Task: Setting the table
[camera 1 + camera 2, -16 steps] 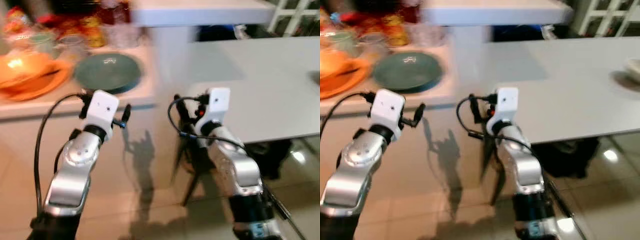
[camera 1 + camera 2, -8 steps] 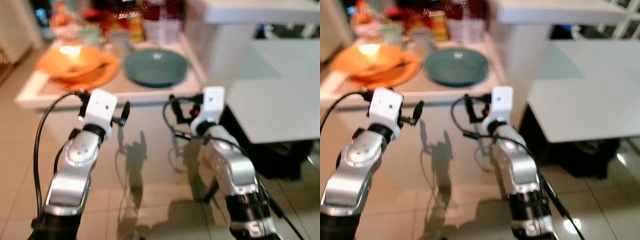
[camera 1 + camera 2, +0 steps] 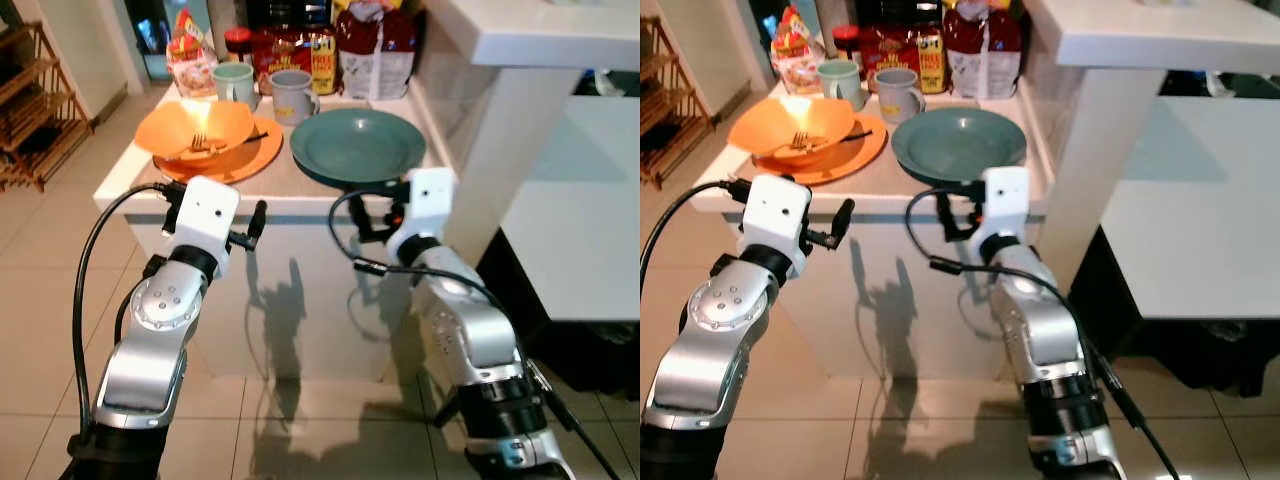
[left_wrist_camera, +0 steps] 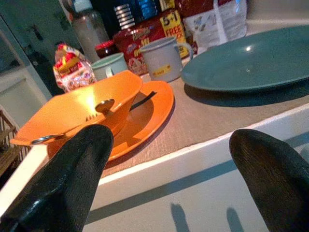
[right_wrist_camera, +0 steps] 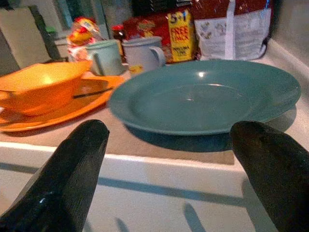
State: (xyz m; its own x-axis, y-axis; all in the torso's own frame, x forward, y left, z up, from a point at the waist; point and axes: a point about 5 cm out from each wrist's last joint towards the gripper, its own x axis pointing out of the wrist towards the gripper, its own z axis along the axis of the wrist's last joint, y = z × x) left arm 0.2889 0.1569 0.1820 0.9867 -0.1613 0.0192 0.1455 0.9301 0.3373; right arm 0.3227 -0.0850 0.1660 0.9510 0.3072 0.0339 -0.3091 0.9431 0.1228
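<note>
A teal plate (image 3: 357, 147) lies on the white counter (image 3: 130, 190), just beyond my right gripper (image 3: 375, 212). To its left an orange bowl (image 3: 195, 128) with a fork and a spoon in it rests on an orange plate (image 3: 262, 155). Behind them stand a green mug (image 3: 233, 82) and a grey mug (image 3: 291, 95). My left gripper (image 3: 250, 222) hovers before the counter's front edge, below the orange plate. Both grippers are open and hold nothing; in the wrist views their fingers (image 4: 63, 179) (image 5: 72, 169) stand wide apart, framing the orange plate (image 4: 145, 116) and the teal plate (image 5: 203, 94).
Food packets and jars (image 3: 320, 50) line the back of the counter. A white pillar under a raised top (image 3: 510, 130) stands to the right, with a white table (image 3: 590, 230) beyond it. A wooden rack (image 3: 35, 110) is at the far left. Tiled floor lies below.
The whole view has swung from the white table towards the counter, which is now sharp and in front of me. Both arms keep the same pose, fingers open.
</note>
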